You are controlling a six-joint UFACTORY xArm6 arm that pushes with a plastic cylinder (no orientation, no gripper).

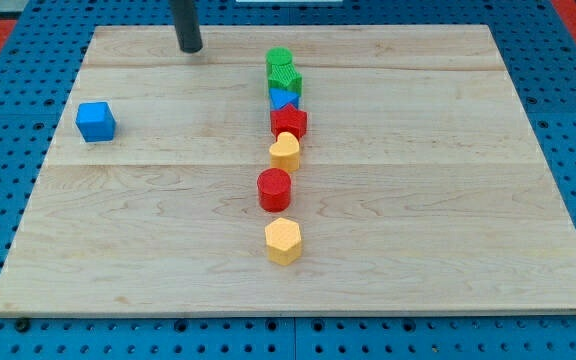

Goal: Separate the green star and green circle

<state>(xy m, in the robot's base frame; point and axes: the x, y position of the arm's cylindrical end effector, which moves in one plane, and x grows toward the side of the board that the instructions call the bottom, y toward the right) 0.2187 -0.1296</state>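
You've got a column up the board's middle: yellow hexagon (283,240) nearest the bottom edge, then red cylinder (275,189), yellow heart (285,151), red star (289,123), blue triangle (283,99). Green star (287,79) and green circle (279,60) touch, near the top edge. Blue cube (96,121) sits near the left edge. My tip (190,47) is top-left of the greens, apart. No fingers, just a rod.
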